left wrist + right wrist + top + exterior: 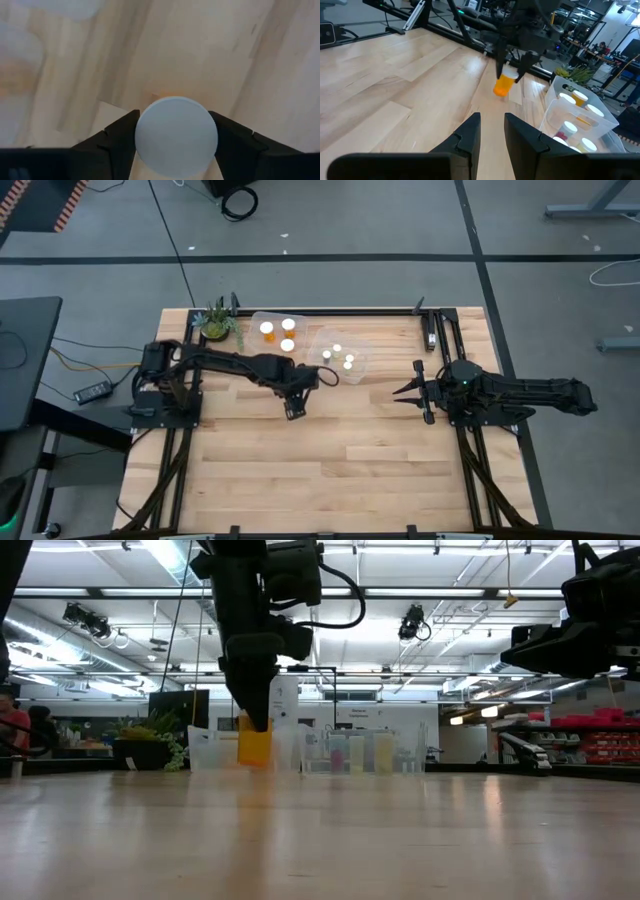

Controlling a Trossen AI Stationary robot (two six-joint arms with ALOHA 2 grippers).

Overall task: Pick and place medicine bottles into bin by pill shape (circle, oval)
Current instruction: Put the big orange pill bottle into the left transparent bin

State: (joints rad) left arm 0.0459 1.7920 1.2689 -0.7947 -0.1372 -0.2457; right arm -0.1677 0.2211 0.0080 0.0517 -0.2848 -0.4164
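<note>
table [330,470] under my left gripper [296,406], whose fingers [117,137] are clamped on either side of a white-capped orange bottle [176,132], hanging tilted above the wood near the bins [340,352]. my right gripper [408,392] waits, slightly parted, holding nothing.

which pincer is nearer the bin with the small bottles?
Left. The left pincer, shut on an orange pill bottle, sits just off the small-bottle bin. The right pincer waits farther off, toward the table's right side.
</note>
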